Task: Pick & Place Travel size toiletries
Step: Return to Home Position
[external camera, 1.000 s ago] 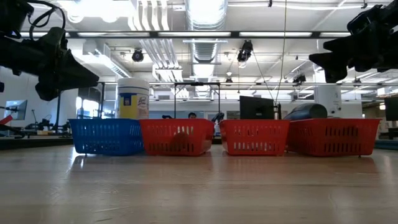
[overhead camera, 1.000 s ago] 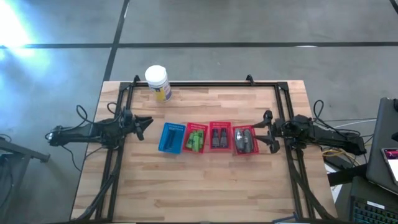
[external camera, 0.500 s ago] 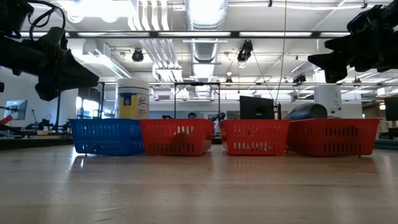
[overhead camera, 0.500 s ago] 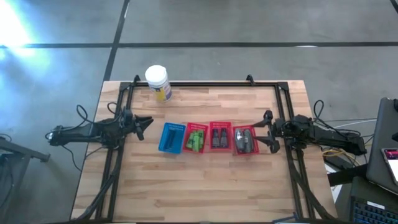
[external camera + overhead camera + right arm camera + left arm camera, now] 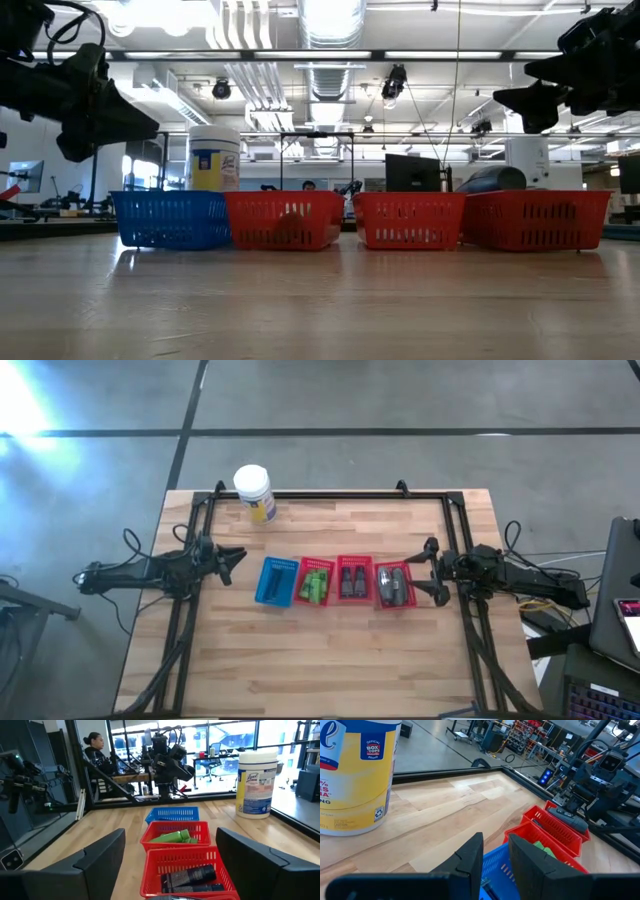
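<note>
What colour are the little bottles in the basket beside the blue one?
Bright green; the bottles show best in the right wrist view.

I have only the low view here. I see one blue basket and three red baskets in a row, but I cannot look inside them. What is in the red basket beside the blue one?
Observer: Seen from above, that first red basket holds green bottles.
Operator: And the other two red baskets?
Observer: The middle red basket holds dark tubes; the last red basket holds grey tubes.
Operator: Where do the end effectors stand?
Observer: The left end effector is to the left of the blue basket, and the right end effector is to the right of the last red basket. The left is mostly shut, the right is open, and both are empty.
</note>
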Motion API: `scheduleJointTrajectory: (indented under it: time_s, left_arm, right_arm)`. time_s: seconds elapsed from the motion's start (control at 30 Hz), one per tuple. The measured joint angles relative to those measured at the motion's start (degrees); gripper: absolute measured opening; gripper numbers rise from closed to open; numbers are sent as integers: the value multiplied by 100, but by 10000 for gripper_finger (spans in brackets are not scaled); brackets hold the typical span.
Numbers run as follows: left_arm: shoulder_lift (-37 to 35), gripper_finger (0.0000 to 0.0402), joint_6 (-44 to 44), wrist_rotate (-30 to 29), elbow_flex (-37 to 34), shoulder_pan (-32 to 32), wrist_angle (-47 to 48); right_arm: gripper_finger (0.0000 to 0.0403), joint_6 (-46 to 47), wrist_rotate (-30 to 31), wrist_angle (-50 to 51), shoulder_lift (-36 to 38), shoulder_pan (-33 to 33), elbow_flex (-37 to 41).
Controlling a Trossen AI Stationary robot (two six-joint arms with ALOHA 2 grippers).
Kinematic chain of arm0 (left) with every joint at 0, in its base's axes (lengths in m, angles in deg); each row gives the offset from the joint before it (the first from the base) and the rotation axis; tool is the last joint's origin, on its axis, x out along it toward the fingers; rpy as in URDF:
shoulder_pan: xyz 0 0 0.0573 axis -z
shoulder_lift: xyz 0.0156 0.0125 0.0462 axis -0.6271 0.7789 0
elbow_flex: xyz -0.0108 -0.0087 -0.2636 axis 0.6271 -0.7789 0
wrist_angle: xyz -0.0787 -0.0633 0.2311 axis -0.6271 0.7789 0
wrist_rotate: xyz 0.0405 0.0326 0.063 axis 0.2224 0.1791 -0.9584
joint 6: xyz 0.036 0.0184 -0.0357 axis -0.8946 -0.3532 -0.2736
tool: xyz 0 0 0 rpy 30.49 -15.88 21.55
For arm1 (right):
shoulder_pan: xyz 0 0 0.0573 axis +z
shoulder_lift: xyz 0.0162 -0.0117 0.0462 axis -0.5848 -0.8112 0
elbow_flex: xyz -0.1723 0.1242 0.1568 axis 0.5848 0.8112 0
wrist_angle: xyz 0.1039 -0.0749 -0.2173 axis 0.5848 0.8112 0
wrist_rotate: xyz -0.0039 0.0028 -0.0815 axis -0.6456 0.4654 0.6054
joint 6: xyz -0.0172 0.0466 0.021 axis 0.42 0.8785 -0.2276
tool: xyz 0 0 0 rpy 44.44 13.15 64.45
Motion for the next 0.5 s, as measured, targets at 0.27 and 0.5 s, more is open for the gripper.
scheduleJointTrajectory:
  time_s: [0.27, 0.5]
  left_arm:
    - [1, 97, -1, 0, 0, 0, 0]
    - [1, 97, 0, 0, 0, 1, 0]
  right_arm:
    - [334, -2, 0, -2, 2, 0, 0]
    - [355, -2, 0, -1, 0, 0, 0]
